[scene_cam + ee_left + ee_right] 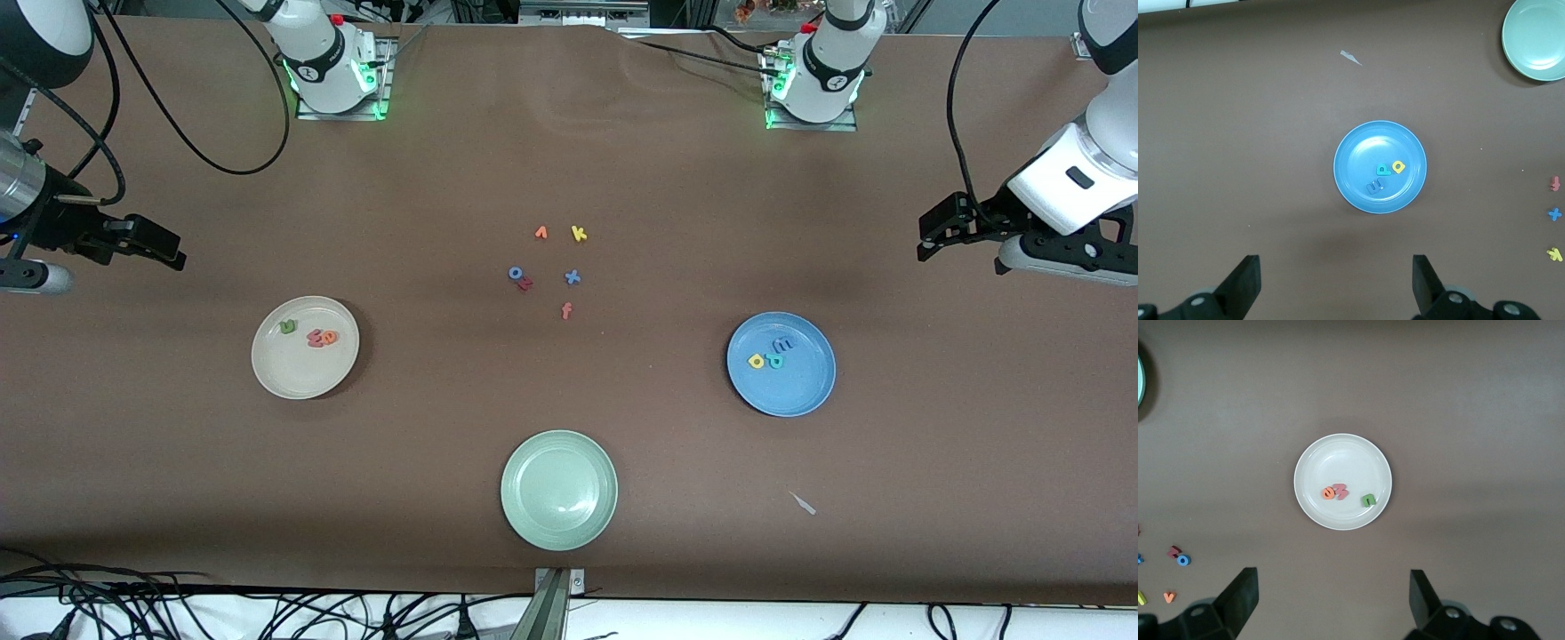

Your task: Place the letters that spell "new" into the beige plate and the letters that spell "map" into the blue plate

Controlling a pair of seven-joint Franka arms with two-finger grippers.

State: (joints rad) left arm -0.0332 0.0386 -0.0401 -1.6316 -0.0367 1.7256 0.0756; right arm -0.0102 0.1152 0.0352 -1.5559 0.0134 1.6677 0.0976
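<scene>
From my left wrist camera I look down on the round light-blue plate (1380, 167) on the brown table. In it lie the small blue foam m (1374, 187), teal p (1383, 170) and yellow a (1398, 167), clustered together. The left gripper (1336, 287) hangs above the table with both dark fingers (1245, 283) spread wide, empty. A pale green plate (1536, 37) sits apart.

Brown table (569, 160): three plates (558, 490), loose letters (573, 277)

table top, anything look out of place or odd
One oddity: a small pale scrap lies on the table, nearer the front camera than the blue plate; it is neither letter nor plate. The pale green plate holds nothing. Nothing looks spilled or damaged.
</scene>
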